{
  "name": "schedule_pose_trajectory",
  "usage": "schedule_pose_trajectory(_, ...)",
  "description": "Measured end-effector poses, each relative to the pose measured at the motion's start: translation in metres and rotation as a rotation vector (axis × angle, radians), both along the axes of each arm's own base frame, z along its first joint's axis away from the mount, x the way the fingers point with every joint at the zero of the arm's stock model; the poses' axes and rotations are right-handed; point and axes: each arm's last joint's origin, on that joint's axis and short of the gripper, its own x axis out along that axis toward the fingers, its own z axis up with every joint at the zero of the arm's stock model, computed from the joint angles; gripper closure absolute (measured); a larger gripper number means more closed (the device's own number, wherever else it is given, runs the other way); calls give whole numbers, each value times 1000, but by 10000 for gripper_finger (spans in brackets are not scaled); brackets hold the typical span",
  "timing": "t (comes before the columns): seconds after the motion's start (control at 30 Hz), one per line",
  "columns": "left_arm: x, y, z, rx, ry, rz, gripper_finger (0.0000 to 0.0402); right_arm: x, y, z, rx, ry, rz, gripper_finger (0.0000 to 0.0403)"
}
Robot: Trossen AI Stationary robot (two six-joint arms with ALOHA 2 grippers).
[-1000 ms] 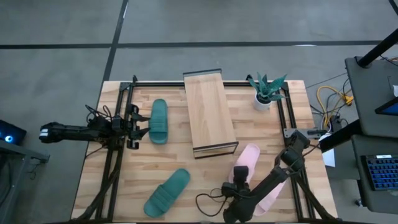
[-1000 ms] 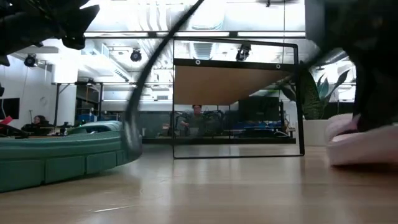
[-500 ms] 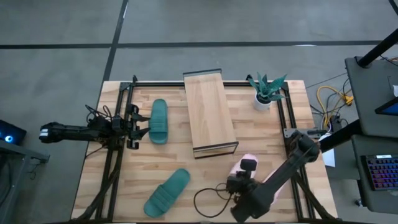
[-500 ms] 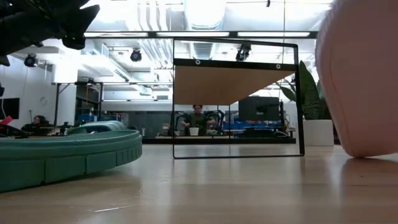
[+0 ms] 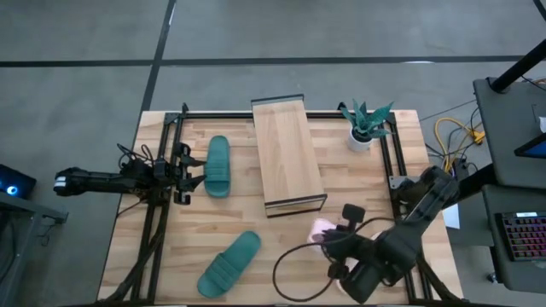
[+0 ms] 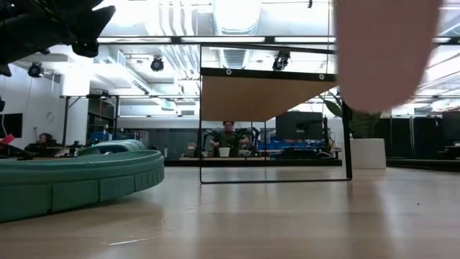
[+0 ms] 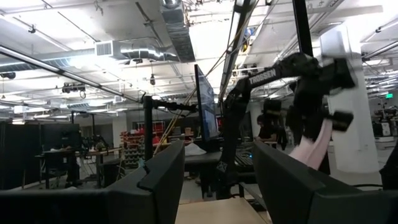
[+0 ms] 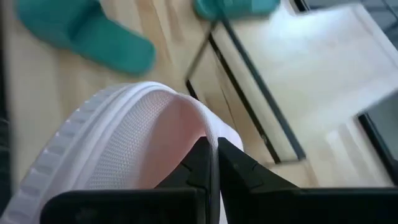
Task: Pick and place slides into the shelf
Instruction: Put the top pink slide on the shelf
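Pink slide is off the table, hanging from the right gripper, whose fingers are pinched tight on the thin edge of its strap. In the high view it's mostly hidden under the arm, only a pink sliver showing lower right of centre, just below the shelf's near end.

Step in hand, as I read it: carry it to the shelf and set it down. To do that well:
- a pinch on the strap edge means the slide will swing, so move slowly and keep the wrist level
- clear the black wire frame before lowering; sole down, long axis along the plank
- let go only once the sole is bearing on wood

Two teal slides are on the table: one left of the shelf, one at lower left. A second pink one is partly visible under the right arm in the high view.

Left gripper is parked at left edge, just beside the upper teal slide, fingers apart, holding nothing.

View differences:
- right wrist: the only view that shows the actual grip point
- low: the slide is a pink mass at upper right, clearly airborne; it also shows the space under the plank is empty
- left wrist: the slide dangles near vertical under the right arm
- high: the only layout view, but it hides the grip
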Motion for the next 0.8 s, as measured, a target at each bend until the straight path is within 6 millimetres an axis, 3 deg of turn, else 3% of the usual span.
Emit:
schedule_pose_trajectory(0.23,0,0,0,0,0,0,227,13,11,46,59,-271,165,391)
schedule_pose_trajectory(0.4,0,0,0,2,3,-5,227,24,19,69,-129,-412,316,391)
schedule_pose_trajectory(0.6,-1,-7,1,148,-20,-211,227,43,16,80,-296,-498,370,391)
schedule_pose_trajectory(0.8,0,-12,-1,305,-27,-332,227,64,-7,85,-277,-516,383,391)
